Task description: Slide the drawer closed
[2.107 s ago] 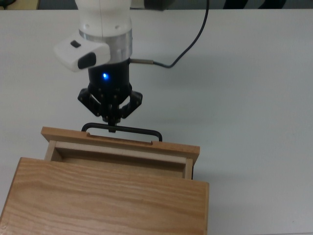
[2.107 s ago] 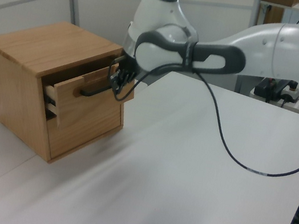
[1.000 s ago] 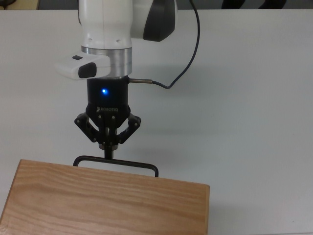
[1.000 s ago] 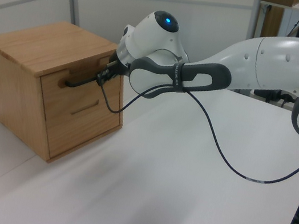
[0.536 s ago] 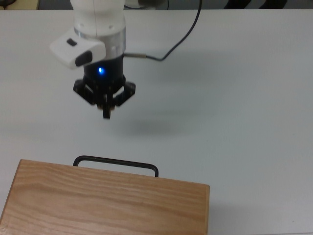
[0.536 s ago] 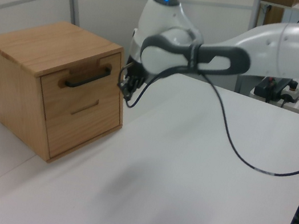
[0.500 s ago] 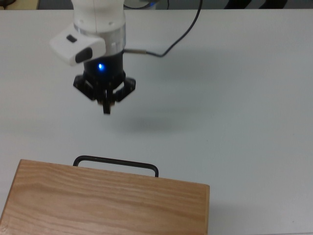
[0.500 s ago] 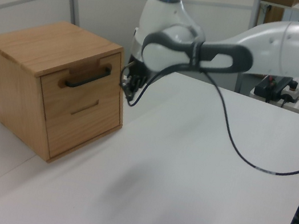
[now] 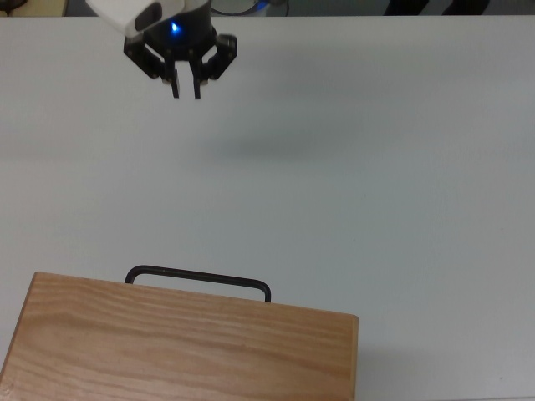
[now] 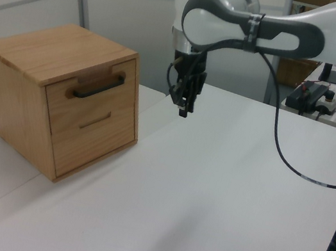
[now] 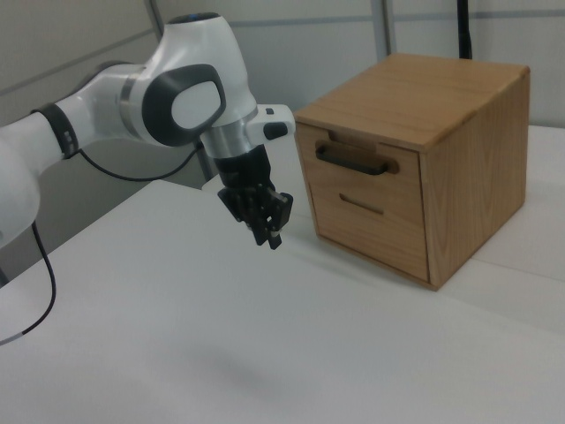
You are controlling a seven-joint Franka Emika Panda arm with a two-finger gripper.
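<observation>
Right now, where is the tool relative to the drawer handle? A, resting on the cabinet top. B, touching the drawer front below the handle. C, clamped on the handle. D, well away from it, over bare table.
D: the tool hangs in the air over the table, clear of the handle, and the drawer sits flush in the cabinet.

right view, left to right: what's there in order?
Arm's white elbow joint → gripper, hanging above the table → black bar handle on the drawer front → wooden cabinet's side panel.
</observation>
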